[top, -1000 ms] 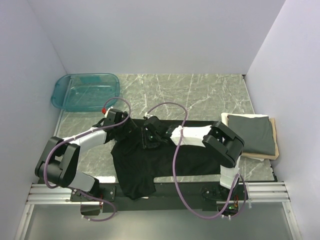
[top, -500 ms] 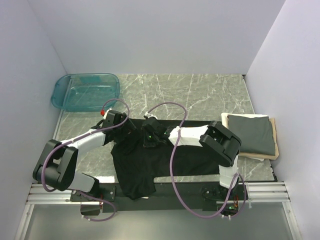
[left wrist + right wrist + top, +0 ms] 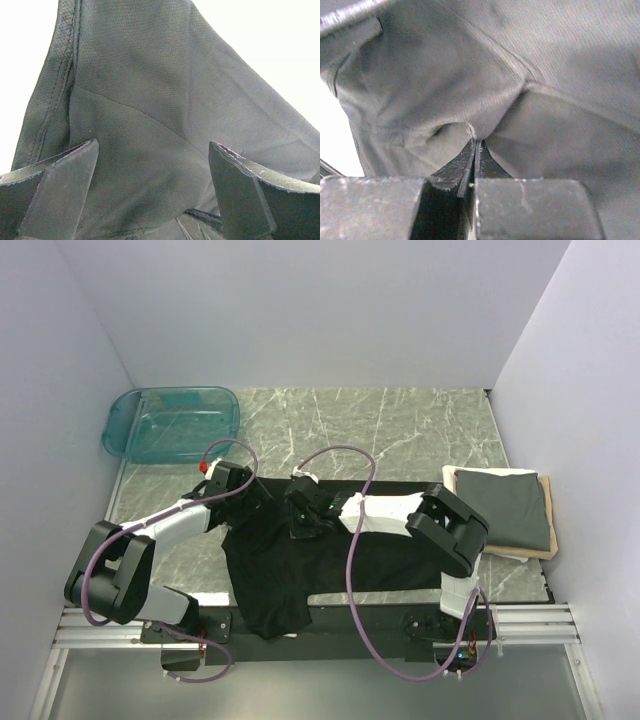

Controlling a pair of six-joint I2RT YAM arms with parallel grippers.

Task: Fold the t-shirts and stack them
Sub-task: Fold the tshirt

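The black t-shirt (image 3: pixel 300 560) lies crumpled across the middle of the table, one end hanging over the near edge. My right gripper (image 3: pixel 297 518) is shut on a fold of the black t-shirt (image 3: pixel 530 100), with cloth pinched between its tips (image 3: pixel 476 142). My left gripper (image 3: pixel 262 497) is open at the shirt's upper left; cloth (image 3: pixel 150 125) hangs just beyond its spread fingers (image 3: pixel 70 175), not gripped. The dark grey t-shirt (image 3: pixel 512 505) lies folded on the tan board (image 3: pixel 545 545) at the right.
A clear teal plastic tub (image 3: pixel 172 423) stands at the back left. The marble tabletop (image 3: pixel 400 430) is walled on three sides. Purple cables (image 3: pixel 352 540) loop over the shirt from both arms.
The right gripper has shifted slightly right and toward the near edge with its pinch of black cloth. The left gripper has hardly moved. The shirt's near part has not moved.
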